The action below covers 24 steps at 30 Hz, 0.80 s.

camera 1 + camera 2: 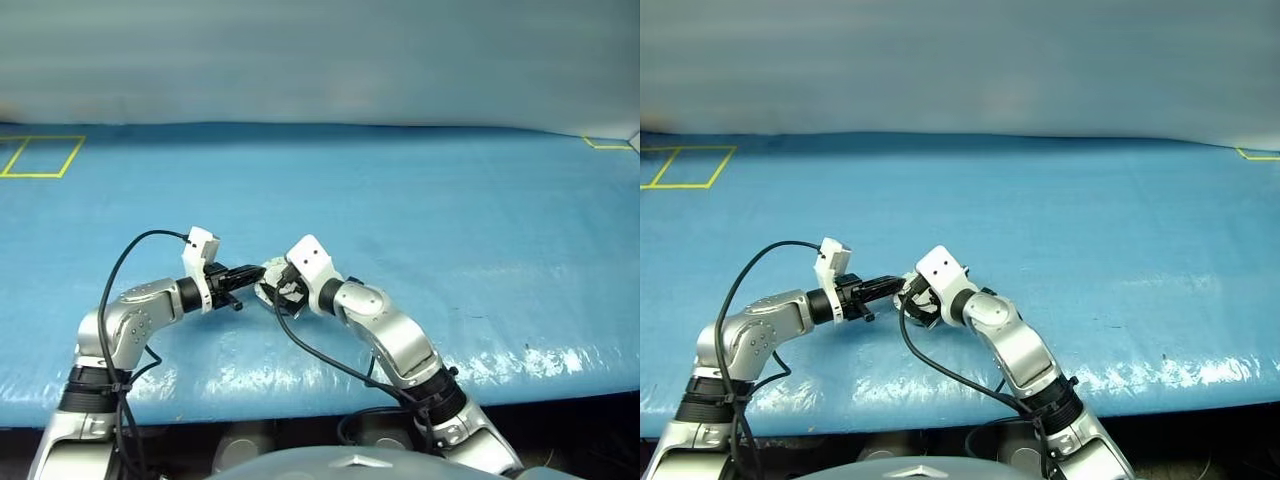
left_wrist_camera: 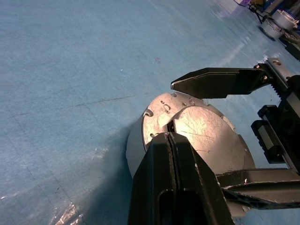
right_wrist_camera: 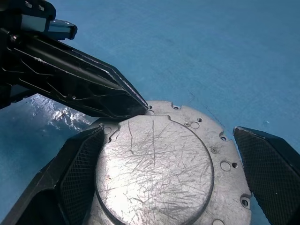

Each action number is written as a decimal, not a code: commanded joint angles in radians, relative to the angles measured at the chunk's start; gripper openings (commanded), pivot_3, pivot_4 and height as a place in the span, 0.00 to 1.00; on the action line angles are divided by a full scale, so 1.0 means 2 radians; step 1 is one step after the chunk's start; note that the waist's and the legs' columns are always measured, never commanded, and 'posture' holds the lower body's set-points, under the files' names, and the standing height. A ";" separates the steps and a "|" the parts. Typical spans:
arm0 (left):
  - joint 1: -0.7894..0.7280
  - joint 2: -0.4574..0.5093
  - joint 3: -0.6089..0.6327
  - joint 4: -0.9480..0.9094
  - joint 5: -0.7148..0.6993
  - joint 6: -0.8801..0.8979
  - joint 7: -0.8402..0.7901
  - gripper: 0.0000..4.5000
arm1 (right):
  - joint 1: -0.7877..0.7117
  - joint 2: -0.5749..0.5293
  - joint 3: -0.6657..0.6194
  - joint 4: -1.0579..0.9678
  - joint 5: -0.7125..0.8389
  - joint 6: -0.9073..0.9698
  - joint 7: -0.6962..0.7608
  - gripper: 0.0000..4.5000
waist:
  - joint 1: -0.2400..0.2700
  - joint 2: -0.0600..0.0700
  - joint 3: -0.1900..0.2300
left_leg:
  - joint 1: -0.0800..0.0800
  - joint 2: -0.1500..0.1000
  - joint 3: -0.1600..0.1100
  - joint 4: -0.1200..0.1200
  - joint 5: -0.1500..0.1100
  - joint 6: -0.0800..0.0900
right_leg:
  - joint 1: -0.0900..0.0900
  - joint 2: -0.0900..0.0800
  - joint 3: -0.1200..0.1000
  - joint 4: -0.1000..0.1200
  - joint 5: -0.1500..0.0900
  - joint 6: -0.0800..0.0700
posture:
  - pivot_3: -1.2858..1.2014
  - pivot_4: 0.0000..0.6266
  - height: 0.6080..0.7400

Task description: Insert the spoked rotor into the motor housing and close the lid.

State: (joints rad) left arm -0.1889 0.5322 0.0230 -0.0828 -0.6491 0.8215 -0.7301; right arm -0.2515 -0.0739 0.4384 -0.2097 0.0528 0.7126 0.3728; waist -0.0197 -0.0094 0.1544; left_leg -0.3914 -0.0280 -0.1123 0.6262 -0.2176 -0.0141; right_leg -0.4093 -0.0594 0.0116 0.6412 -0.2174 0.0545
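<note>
the lid (image 3: 154, 168) is the landmark here: a round grey disc with a scratched raised centre, lying shut on top of the motor housing (image 2: 133, 147), whose grey side wall shows beneath the lid's rim. the pair sits on the blue table cover (image 1: 420, 190), near its front edge. the spoked rotor cannot be seen, so whether it sits inside under the lid cannot be told.

nearest to the lid, the right gripper (image 3: 164, 180) has its two black fingers spread wide, one on each side of the lid, with the one on the left arm's side right against the rim and the other standing a little off it. it pinches nothing. the left gripper (image 2: 171, 129) has its fingers pressed together into one narrow point, and that point rests at the step where the lid's raised centre meets the flat rim, holding nothing.

beyond the lid the blue cover runs on bare, with yellow tape marks (image 1: 40, 155) far off at the back corner.

the risk, as i judge it: the lid may not be fully seated. if the left tip pushes off-centre, the housing could slide or tip on the slick cover, since the spread right fingers do not steady it. a finger drawn away carelessly could also drag the lid back up.
</note>
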 commanded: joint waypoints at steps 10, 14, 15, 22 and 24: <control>0.019 -0.005 -0.014 0.001 0.017 0.006 -0.006 0.00 | 0.091 -0.050 -0.111 -0.141 0.176 0.096 0.084 0.99 | -0.002 0.001 0.001 | -0.002 0.000 0.000 0.000 0.000 0.001 | 0.000 0.000 0.000 0.000 0.000 0.000 | 0.52 0.24 1.00; 0.018 -0.007 -0.014 0.003 0.021 0.006 -0.006 0.00 | 0.100 -0.052 -0.114 -0.144 0.200 0.099 0.082 0.99 | -0.004 0.001 0.001 | -0.002 0.001 0.001 0.000 0.000 0.001 | 0.000 0.000 0.000 0.000 0.000 0.000 | 0.52 0.24 1.00; 0.018 -0.006 -0.013 0.003 0.021 0.005 -0.007 0.00 | 0.104 -0.038 -0.131 -0.145 0.221 0.108 0.076 0.99 | -0.004 0.001 0.001 | -0.002 0.001 0.001 0.000 0.000 0.001 | 0.000 0.000 0.000 0.000 -0.001 0.000 | 0.52 0.24 1.00; 0.022 -0.006 -0.010 0.002 0.029 -0.002 -0.010 0.00 | 0.118 0.013 -0.213 -0.131 0.303 0.186 0.018 0.99 | -0.004 0.001 0.001 | -0.002 0.000 0.001 -0.001 0.000 0.001 | -0.001 0.000 0.001 0.000 0.000 0.000 | 0.52 0.24 1.00; 0.023 -0.006 -0.009 0.001 0.030 -0.004 -0.010 0.00 | 0.119 0.028 -0.228 -0.125 0.315 0.207 -0.005 0.99 | -0.004 0.001 0.001 | -0.002 0.001 0.001 -0.001 0.000 0.001 | -0.001 0.000 0.001 0.000 -0.001 0.000 | 0.52 0.24 1.00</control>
State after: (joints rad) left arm -0.1581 0.5196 0.0240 -0.0883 -0.6067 0.8044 -0.7459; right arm -0.0141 -0.0394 0.0099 -0.4488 0.6413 1.0951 0.3964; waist -0.0267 -0.0079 0.1566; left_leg -0.3958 -0.0268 -0.1107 0.6232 -0.2184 -0.0129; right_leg -0.4118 -0.0600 0.0129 0.6418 -0.2186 0.0542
